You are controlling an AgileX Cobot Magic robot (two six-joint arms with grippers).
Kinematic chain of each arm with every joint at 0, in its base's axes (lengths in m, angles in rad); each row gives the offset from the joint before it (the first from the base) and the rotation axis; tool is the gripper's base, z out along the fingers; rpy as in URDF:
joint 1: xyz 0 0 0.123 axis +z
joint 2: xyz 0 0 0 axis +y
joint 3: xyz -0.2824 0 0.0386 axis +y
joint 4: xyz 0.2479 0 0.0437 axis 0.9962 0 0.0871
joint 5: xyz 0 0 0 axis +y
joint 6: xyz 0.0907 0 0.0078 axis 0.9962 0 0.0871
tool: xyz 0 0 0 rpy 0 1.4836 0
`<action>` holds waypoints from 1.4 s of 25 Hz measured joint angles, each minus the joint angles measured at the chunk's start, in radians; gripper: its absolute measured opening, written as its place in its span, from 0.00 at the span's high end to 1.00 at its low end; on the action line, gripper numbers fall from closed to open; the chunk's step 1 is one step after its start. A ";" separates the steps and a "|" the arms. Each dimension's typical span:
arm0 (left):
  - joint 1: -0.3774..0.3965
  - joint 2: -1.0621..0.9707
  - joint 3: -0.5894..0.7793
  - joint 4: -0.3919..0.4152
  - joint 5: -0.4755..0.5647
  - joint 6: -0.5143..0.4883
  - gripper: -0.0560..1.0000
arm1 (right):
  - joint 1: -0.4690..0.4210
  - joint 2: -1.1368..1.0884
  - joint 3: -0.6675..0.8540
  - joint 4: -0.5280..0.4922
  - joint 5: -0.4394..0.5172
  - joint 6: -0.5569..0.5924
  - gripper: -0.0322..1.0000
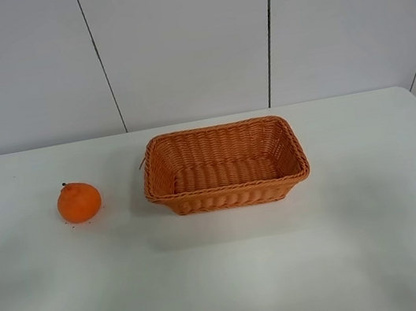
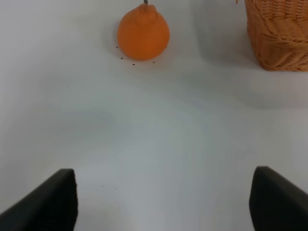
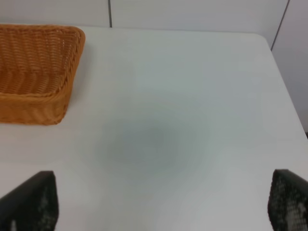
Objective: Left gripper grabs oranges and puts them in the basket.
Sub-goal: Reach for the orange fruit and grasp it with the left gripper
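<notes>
One orange [image 1: 79,202] with a knobby top and small dark stem sits on the white table at the left. The empty wicker basket [image 1: 230,199] stands at the table's middle, to the right of the orange. Neither arm shows in the high view. In the left wrist view the orange [image 2: 143,34] lies well ahead of my left gripper [image 2: 163,202], whose two black fingertips [image 2: 53,199] are spread wide and empty; a corner of the basket [image 2: 277,36] shows too. My right gripper [image 3: 161,204] is open and empty over bare table, the basket [image 3: 57,103] off to one side.
The white table [image 1: 229,280] ends at a white panelled wall [image 1: 181,40] behind the basket. The table's right edge [image 3: 284,77] shows in the right wrist view.
</notes>
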 joint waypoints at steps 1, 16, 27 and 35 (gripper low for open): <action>0.000 0.000 0.000 0.000 0.000 0.000 0.15 | 0.000 0.000 0.000 0.000 0.000 0.000 0.30; 0.000 0.000 -0.013 0.000 -0.011 0.000 0.15 | 0.000 0.000 0.000 0.000 0.000 0.000 0.30; 0.000 0.515 -0.237 0.000 -0.111 0.000 0.15 | 0.000 0.000 0.000 0.000 0.000 0.000 0.30; 0.000 1.150 -0.512 0.000 -0.196 0.037 0.15 | 0.000 0.000 0.000 0.000 0.000 0.000 0.30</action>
